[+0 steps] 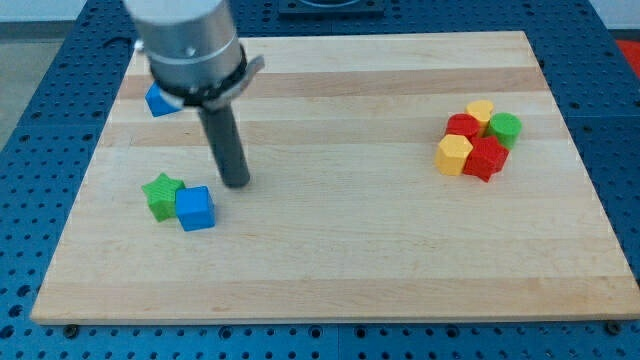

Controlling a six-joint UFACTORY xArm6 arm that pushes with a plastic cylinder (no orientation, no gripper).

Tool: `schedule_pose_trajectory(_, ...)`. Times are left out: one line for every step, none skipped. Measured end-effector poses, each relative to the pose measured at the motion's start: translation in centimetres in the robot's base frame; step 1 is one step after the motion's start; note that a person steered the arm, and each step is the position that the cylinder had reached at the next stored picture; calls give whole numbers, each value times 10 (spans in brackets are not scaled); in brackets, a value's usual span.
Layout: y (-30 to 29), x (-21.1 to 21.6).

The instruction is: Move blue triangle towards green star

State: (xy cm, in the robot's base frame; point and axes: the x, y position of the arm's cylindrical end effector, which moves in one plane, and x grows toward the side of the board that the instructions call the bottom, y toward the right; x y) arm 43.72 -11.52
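Note:
The blue triangle (pixel 160 101) lies near the board's upper left, partly hidden behind the arm's grey body. The green star (pixel 161 194) sits lower left, touching a blue cube (pixel 195 208) on its right. My tip (pixel 236 183) is the lower end of the dark rod, just up and right of the blue cube and well below and right of the blue triangle, touching neither.
A cluster at the view's right holds a yellow block (pixel 481 112), a green block (pixel 505 128), a red block (pixel 462 127), a yellow hexagon (pixel 453 154) and a red star-like block (pixel 486 158). The wooden board (pixel 330 270) lies on a blue perforated table.

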Motion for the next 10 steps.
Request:
schedule_pose_trajectory(0,-12)
schedule_pose_trajectory(2,-21)
schedule_pose_trajectory(2,-89)
schedule_pose_trajectory(-1,-156)
schedule_pose_trajectory(-45,-175)
schedule_pose_trajectory(-85,-175)
schedule_pose_trajectory(-124,-175)
schedule_pose_trajectory(-137,-172)
schedule_pose_trajectory(-135,-142)
schedule_pose_trajectory(-123,-97)
